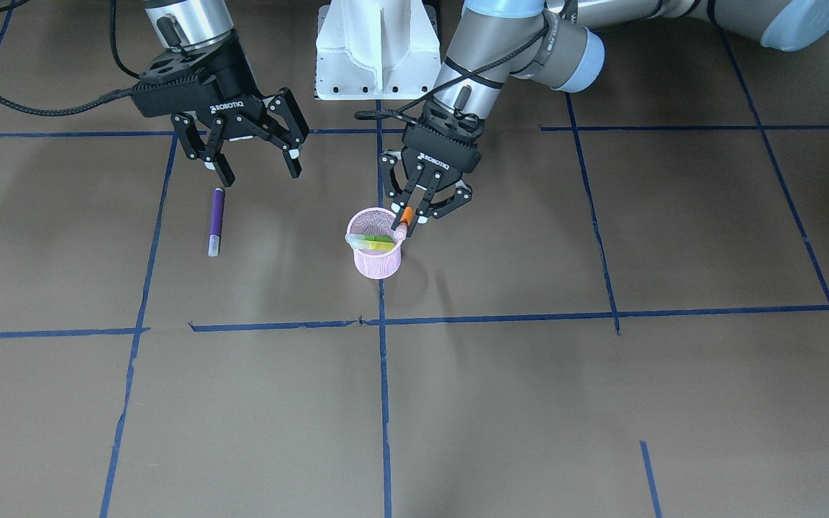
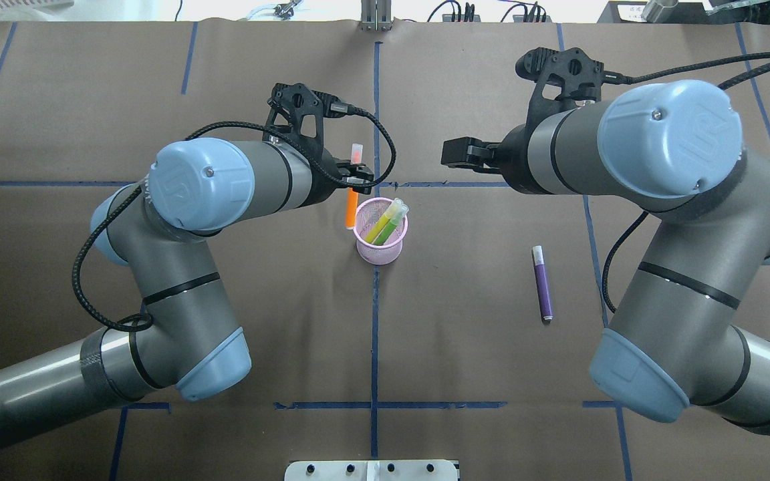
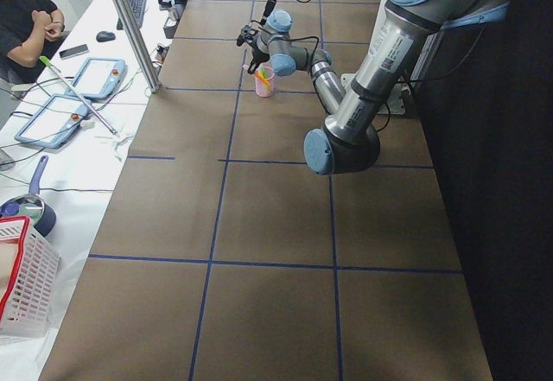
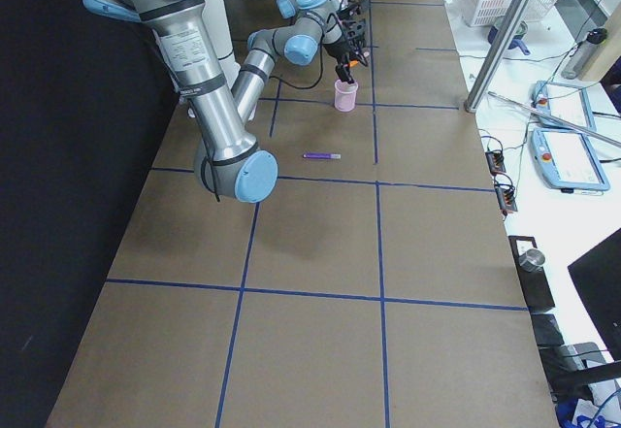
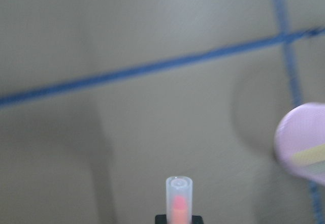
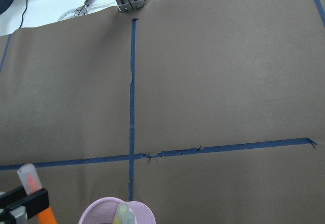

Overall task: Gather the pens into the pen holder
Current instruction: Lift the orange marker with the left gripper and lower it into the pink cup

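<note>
The pink mesh pen holder [image 1: 377, 260] stands at the table's middle and holds a green pen [image 1: 383, 239] and a yellow one. It also shows in the overhead view [image 2: 380, 242]. My left gripper [image 1: 410, 218] is shut on the orange pen [image 1: 406, 214], held tilted in the air beside the holder's rim, with its pale cap [image 5: 179, 189] pointing away from me. The purple pen [image 2: 543, 284] lies flat on the table on my right side. My right gripper [image 1: 260, 173] is open and empty, and hovers above the table apart from the purple pen [image 1: 216, 219].
Brown paper with blue tape lines [image 1: 383, 374] covers the table. My white base mount [image 1: 377, 50] is at my edge. Baskets, tablets and a seated person [image 3: 30, 27] are at a bench beyond the table's far edge.
</note>
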Motion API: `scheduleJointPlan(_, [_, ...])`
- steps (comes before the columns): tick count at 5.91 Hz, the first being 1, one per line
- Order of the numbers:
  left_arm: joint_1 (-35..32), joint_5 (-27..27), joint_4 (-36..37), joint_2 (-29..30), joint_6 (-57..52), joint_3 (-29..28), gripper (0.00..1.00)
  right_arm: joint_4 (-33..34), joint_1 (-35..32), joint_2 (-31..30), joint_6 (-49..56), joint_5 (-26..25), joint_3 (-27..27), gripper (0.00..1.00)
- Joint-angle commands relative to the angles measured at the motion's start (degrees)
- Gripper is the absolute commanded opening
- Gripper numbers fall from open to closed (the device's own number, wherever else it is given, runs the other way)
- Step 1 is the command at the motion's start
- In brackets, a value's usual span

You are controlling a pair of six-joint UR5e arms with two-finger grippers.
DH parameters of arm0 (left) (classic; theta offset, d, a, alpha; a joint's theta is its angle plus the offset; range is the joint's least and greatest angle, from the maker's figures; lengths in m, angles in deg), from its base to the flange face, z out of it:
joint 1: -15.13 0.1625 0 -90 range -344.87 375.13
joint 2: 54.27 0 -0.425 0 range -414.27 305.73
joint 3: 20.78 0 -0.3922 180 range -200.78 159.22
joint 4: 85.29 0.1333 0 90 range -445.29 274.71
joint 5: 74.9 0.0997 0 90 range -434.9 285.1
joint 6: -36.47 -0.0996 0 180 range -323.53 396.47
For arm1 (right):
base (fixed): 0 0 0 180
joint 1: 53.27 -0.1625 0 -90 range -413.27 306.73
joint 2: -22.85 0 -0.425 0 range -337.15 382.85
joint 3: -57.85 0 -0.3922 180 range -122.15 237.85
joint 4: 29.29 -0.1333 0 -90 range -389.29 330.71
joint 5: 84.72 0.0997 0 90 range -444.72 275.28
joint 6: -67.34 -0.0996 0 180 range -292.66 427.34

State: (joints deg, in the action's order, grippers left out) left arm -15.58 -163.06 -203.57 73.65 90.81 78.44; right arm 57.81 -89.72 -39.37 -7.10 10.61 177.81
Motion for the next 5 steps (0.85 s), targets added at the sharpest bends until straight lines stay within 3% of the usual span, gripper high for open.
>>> scheduleJointPlan(1, [3.3,7.3,-0.7,0.7,0.2,-0.6,0.12,0.0,-0.3,-0.4,0.0,0.2,0.1,0.99])
scheduleJointPlan(2, [5.4,11.7,-2.3,1.1,0.3,-1.2,0.14,0.0,-0.6,-1.8,0.1,0.3,1.2,0.99])
scheduleJointPlan(4, [6.0,11.9,-2.7,1.0,0.3,-3.4,0.38,0.0,-2.0,-2.9,0.2,3.9,1.2,0.99])
scheduleJointPlan(5, [6.0,11.9,-2.7,1.0,0.5,-3.4,0.82,0.0,-3.0,-4.2,0.4,6.2,0.9,0.99])
